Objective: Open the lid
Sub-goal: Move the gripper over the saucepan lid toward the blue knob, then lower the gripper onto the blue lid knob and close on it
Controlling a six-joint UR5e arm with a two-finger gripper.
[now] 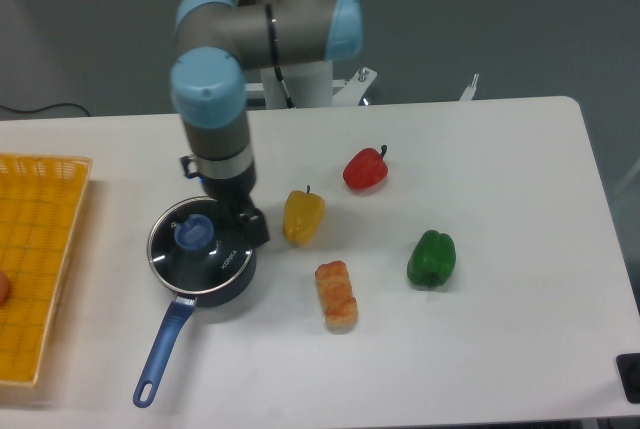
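The round glass lid (178, 255) with a metal rim and a blue knob (193, 234) sits flat on the dark blue saucepan (222, 289), whose long blue handle (162, 347) points toward the front left. My gripper (222, 229) is low over the lid's right side, just right of the knob. Its fingertips are open and not touching the knob.
A yellow pepper (304, 216) lies just right of the gripper. A red pepper (366, 169) is further back, a green pepper (431, 258) to the right, a pastry (336, 295) in front. A yellow basket (35, 269) stands at the left edge.
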